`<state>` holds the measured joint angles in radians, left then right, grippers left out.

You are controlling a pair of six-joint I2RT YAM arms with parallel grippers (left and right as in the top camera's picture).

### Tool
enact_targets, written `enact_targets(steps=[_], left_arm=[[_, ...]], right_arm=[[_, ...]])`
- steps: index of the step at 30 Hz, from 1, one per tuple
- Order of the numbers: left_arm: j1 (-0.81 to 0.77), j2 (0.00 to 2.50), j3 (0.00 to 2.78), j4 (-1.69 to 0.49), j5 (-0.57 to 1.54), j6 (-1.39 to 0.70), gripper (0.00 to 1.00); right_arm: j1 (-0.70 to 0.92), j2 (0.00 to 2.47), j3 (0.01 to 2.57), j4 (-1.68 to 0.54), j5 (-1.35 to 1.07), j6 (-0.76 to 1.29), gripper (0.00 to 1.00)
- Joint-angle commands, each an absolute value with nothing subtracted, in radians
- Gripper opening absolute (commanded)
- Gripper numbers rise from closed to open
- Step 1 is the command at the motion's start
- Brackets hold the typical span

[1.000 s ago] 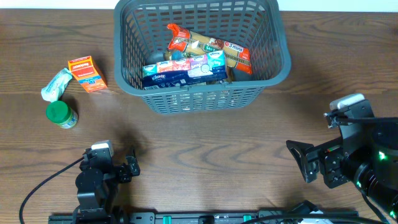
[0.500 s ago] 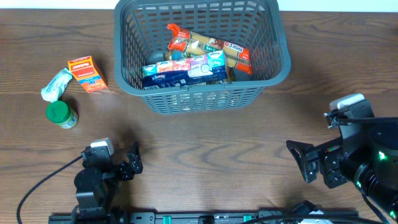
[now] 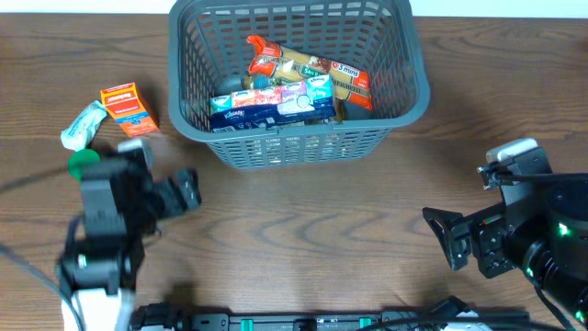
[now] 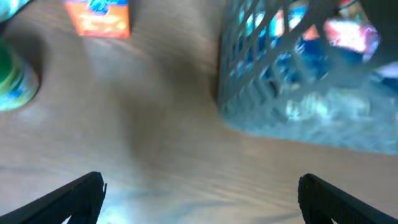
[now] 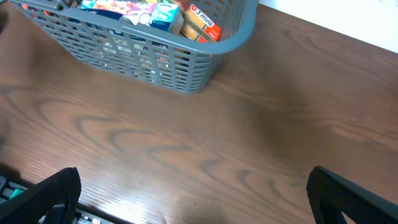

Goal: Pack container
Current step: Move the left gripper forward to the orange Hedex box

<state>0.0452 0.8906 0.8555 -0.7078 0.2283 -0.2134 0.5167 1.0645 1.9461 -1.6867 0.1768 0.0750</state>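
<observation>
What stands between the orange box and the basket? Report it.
Nothing visible. Only bare table lies between the orange box and the basket. The left claw, open, is nearer the camera's base edge, outside that gap.

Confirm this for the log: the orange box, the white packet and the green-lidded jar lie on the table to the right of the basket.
Wrong side. In the overhead view the orange box, the white packet and the green-lidded jar lie on the table to the left of the basket.
</observation>
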Motion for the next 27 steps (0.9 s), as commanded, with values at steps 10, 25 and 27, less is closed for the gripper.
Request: enact_targets(steps=[10, 25, 27], left_arm=[[0.074, 1.119, 0.965, -0.573, 0.294, -0.373, 0.98], [0.173, 1.262, 1.382, -0.900, 0.011, -0.637, 0.99], [0.181, 1.354, 1.461, -0.953, 0.018, -0.670, 0.99]], right_arm=[[0.524, 1.065, 1.946, -1.689, 0.186, 0.066, 0.99], [0.524, 1.065, 1.946, -1.689, 0.186, 0.065, 0.99], [0.524, 1.065, 1.946, -1.689, 0.186, 0.066, 0.99]])
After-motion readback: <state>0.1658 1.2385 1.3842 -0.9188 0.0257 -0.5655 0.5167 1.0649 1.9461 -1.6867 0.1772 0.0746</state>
